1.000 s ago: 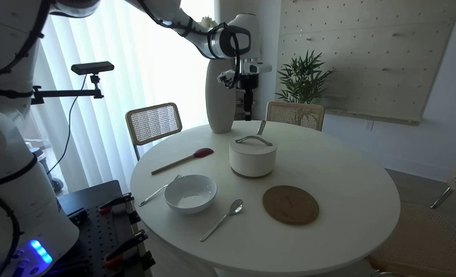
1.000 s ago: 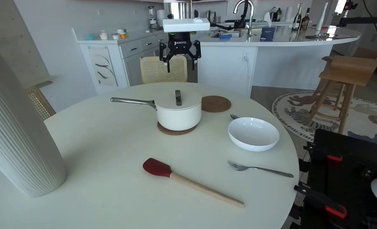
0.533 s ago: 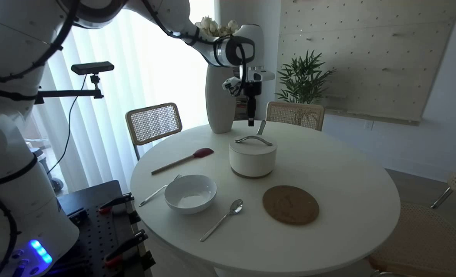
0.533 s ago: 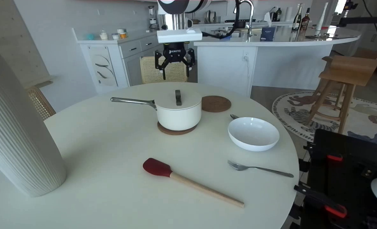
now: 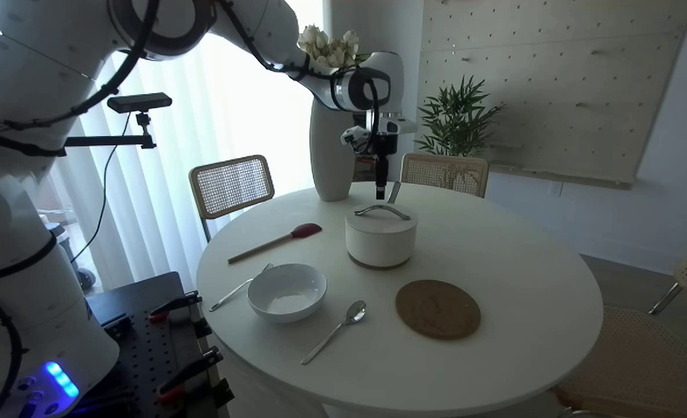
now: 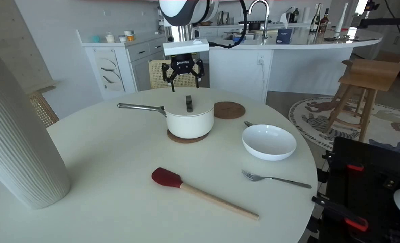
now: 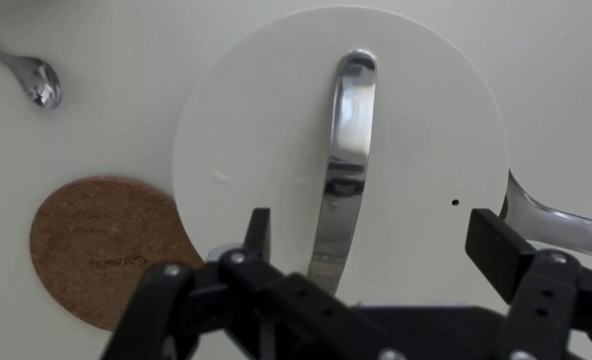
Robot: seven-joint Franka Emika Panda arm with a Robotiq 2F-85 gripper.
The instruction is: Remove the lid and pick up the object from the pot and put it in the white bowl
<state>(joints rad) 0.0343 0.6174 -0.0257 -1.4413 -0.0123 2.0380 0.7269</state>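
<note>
- Your pincer [image 6: 185, 88] is released: its two fingers [image 7: 498, 252] are wide apart, and they hang above the lid [image 7: 406, 145].
- In the wrist view, the curved metal lid handle [image 7: 351, 130] appears to you between these fingers.
- The lid lies flat on the white saucepan [image 5: 381, 247], so the inside is hidden from you.
- The saucepan stands upright on a cork trivet [image 6: 187, 140], and its long handle [image 6: 139, 107] points away from the white bowl [image 5: 287, 293].
- This bowl is placed upright on the round table [image 5: 523, 278], apart from the saucepan; a spoon [image 5: 355, 312] and a fork [image 6: 271, 178] lie on opposite sides of it.
- A second cork trivet [image 5: 438, 309] lies near the saucepan, also on the table.
- On the same table you have a red-headed spatula [image 6: 203, 194], lying flat, and a tall ribbed vase [image 6: 22, 138], standing.
</note>
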